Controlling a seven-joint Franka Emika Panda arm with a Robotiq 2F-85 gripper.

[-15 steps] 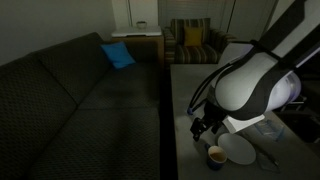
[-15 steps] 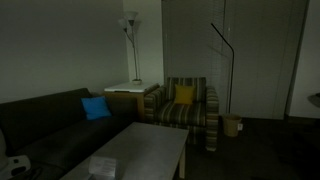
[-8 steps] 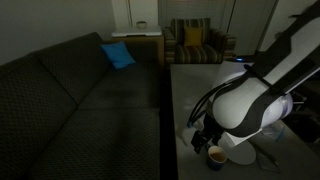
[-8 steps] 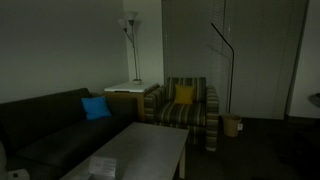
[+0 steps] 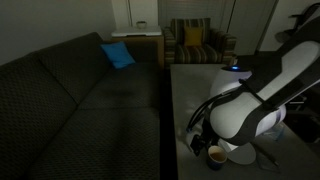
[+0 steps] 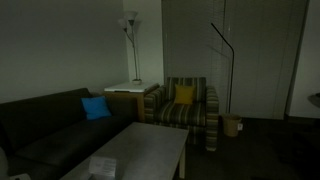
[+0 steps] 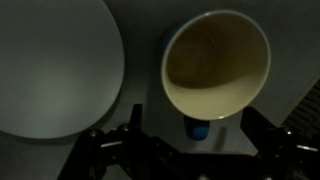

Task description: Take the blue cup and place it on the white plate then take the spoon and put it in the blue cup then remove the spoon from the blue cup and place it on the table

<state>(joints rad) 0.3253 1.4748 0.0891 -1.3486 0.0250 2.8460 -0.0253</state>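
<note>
Cup count one, blue cup point(image 7: 217, 65) round, upright, pale cream inside, on table point(image 5: 185, 90) by its near edge, just beside one white plate point(image 7: 55, 65), gripper point(image 7: 195, 128) jaws spread wide, holding nothing

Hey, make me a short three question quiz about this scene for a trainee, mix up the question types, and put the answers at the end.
1. True or false: the blue cup already stands on the white plate.
2. Pick one. In the wrist view, the gripper is: A, shut on the cup; B, open, with the cup not gripped; C, shut on a spoon.
3. Short answer: in an exterior view, what colour is the cushion on the striped armchair?

Key
1. False. It stands on the table, beside the plate.
2. B.
3. Yellow.
</note>
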